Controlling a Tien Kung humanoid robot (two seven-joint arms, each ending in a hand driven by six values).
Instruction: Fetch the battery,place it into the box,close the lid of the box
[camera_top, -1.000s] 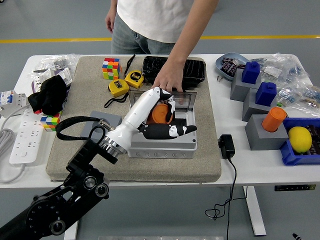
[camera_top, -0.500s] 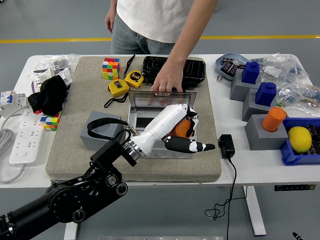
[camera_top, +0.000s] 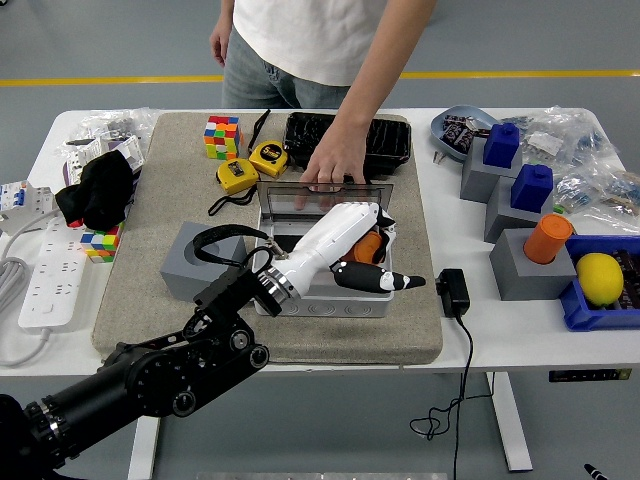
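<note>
battery (camera_top: 368, 247) is taken to be the orange cylinder seen inside the grey box (camera_top: 330, 300), directly under the white back of the left hand (camera_top: 352, 250), with only its right part showing. whether the fingers are closed on it or have let go cannot be told. the box's clear lid (camera_top: 325, 196) stands raised at the far edge, just beyond the hand, and is steadied by a person's hand (camera_top: 334, 165) from the far side. the lid is judged the next target, lying far of the hand, its long axis running left to right. no right arm is seen.
</note>
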